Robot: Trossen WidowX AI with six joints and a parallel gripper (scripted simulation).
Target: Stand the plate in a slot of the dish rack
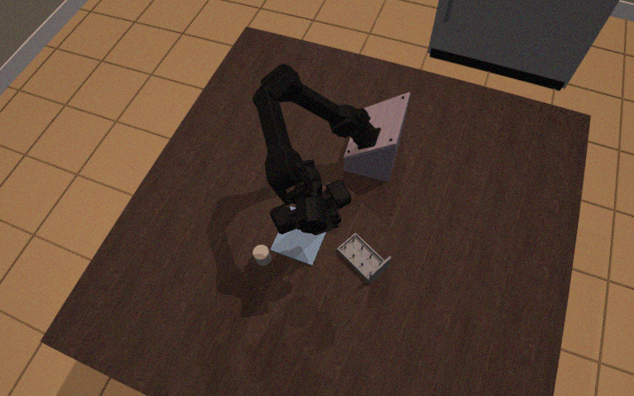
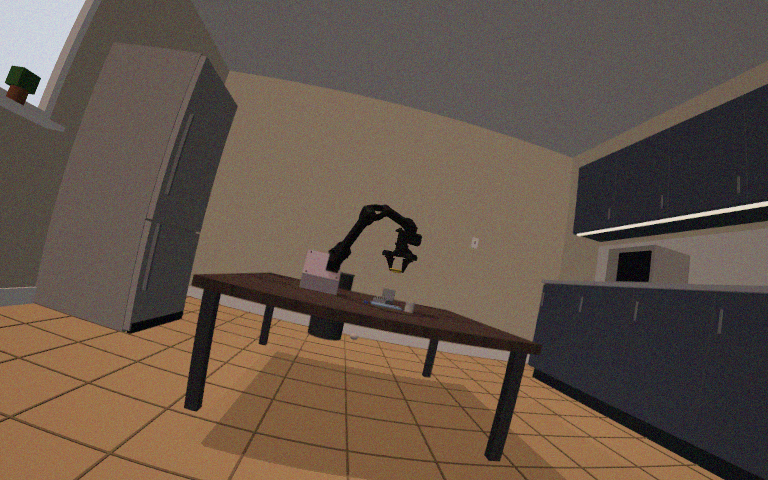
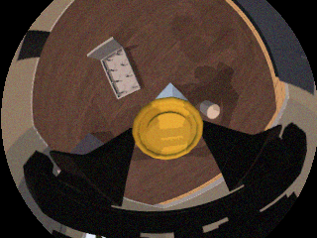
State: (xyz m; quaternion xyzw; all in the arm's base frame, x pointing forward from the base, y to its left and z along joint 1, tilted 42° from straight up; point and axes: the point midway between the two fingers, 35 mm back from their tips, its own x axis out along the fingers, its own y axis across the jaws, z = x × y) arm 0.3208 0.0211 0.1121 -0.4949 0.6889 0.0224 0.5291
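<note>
My gripper is shut on the yellow plate and holds it flat, well above the table. In the top view the wrist hides the plate. The grey dish rack stands on the table a little to the side of the gripper, its rails and pegs showing. A pale blue mat lies on the table right below the plate.
A small beige cup stands beside the mat. The pink-topped wedge block bearing the arm's base stands further back. A grey fridge stands beyond the table.
</note>
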